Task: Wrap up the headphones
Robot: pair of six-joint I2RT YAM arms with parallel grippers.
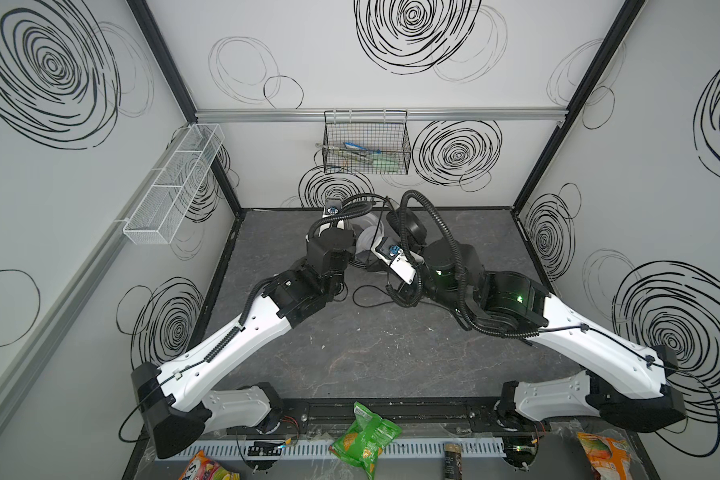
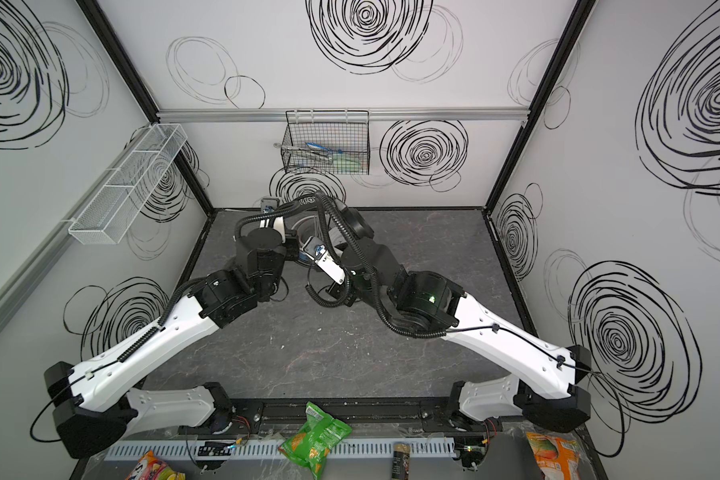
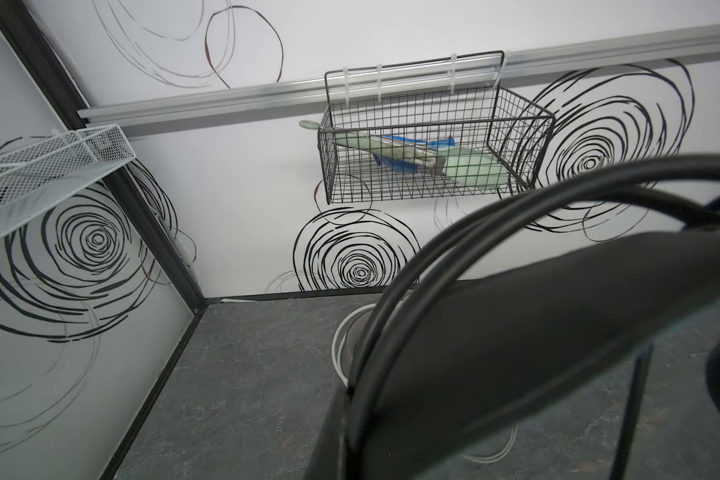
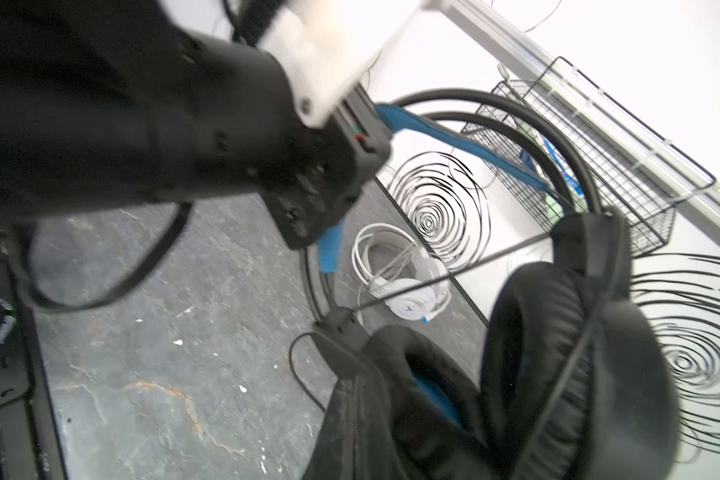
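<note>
The black headphones with blue accents hang in the air at the back middle, held between both arms. My left gripper is shut on their blue-lined headband, which fills the left wrist view along with the black cable loops. My right gripper is shut on the headband too. The black ear cups hang below it. A thin black cable trails on the table. The white headphones lie on the table behind, with their white cable coiled.
A black wire basket with items hangs on the back wall. A white mesh shelf is on the left wall. A green snack bag, other bags and a dark tube lie along the front rail.
</note>
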